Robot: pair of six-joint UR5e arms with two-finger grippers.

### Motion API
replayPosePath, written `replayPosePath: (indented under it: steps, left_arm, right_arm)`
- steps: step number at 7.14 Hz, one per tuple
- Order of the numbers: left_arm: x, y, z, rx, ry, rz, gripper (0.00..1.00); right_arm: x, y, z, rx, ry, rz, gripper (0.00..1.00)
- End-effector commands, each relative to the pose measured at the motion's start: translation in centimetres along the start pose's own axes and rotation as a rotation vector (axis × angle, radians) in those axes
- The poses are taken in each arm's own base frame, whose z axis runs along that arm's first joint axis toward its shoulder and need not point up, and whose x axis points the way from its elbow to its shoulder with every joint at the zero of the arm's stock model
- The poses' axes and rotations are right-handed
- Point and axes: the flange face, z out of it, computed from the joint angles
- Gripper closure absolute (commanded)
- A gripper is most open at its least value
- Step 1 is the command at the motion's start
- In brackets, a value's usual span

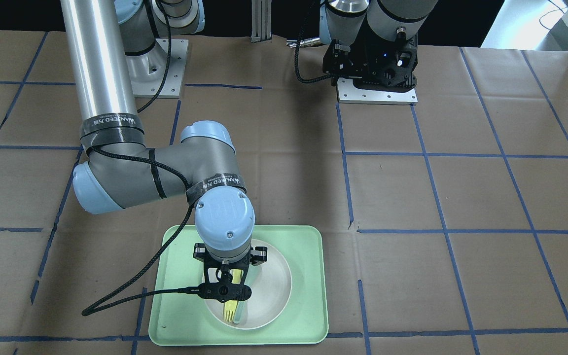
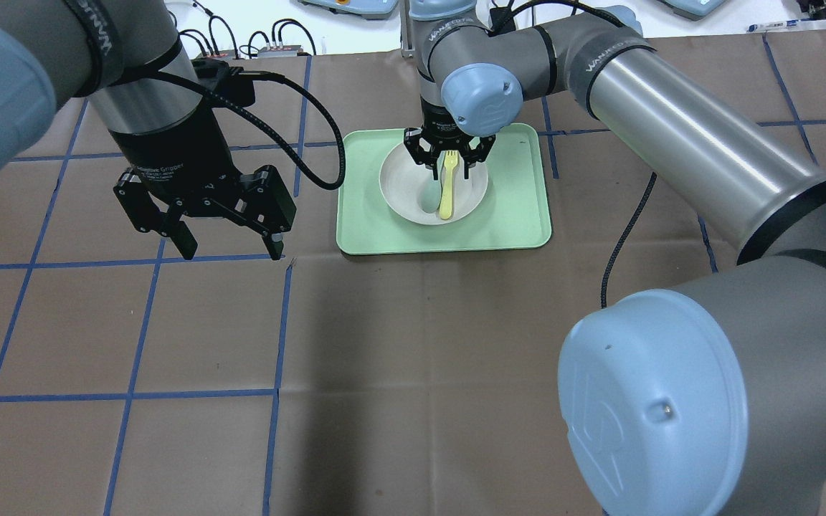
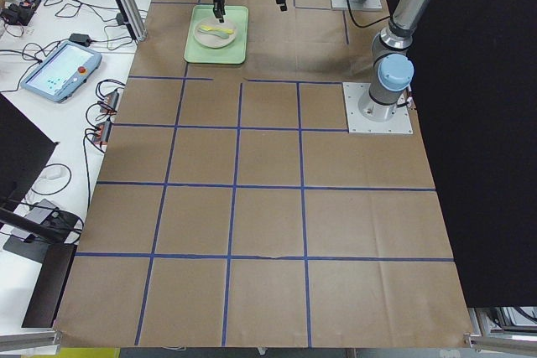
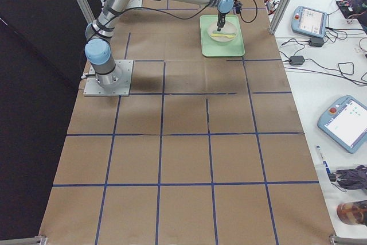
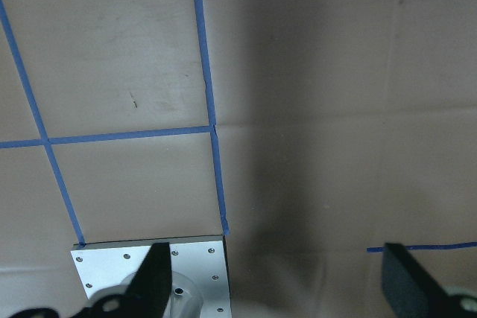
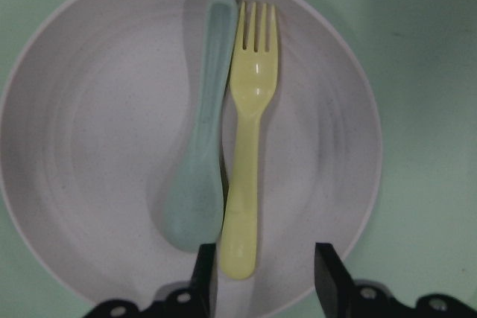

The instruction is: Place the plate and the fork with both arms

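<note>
The off-white plate (image 2: 402, 188) sits in the mint-green tray (image 2: 513, 215). The yellow fork (image 6: 250, 147) lies flat in the plate beside a pale grey-green spoon (image 6: 201, 154), tines pointing away from the robot. My right gripper (image 6: 264, 281) is open above the plate, with its fingers on either side of the fork's handle end and not touching it. It also shows in the overhead view (image 2: 447, 163) and the front view (image 1: 226, 283), above the fork (image 1: 230, 308). My left gripper (image 2: 232, 251) is open and empty, raised over bare table to the tray's left.
The tray (image 1: 303, 276) lies on brown paper marked with a blue tape grid. The left arm's metal base plate (image 5: 149, 273) shows under the left gripper (image 5: 279, 288). The right arm's cable (image 1: 116, 301) trails beside the tray. Teach pendants lie on the side benches (image 4: 309, 21).
</note>
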Motion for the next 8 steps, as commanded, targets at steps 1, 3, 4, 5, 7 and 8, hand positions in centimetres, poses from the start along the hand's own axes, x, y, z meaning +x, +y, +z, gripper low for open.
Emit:
replayPosePath:
  steps: [1,3,4,5,7,8]
  left_arm:
    - [0.0,-1.1,1.5,-0.044,-0.004,-0.001,0.00]
    - [-0.1,0.4,4.0,-0.099,0.002,-0.005,0.00]
    - [-0.3,1.3,5.4,-0.146,-0.007,-0.008,0.00]
    - [-0.2,2.5,5.2,-0.142,-0.005,-0.005,0.00]
    - [-0.4,4.0,5.1,-0.146,0.002,-0.025,0.00]
    - [-0.4,4.9,4.5,-0.133,-0.001,-0.022,0.00]
  right_arm:
    - [-0.4,-1.2,2.4,0.030,-0.010,0.011,0.45]
    - [-0.3,-1.8,3.9,0.032,-0.008,0.014,0.45]
    - [-0.2,-1.9,4.2,0.033,-0.007,0.016,0.45]
    - [-0.1,-2.0,4.3,0.032,-0.005,0.017,0.45]
    - [0.4,-2.3,4.4,0.033,-0.002,0.022,0.45]
    - [0.7,-2.4,4.5,0.029,-0.002,0.025,0.45]
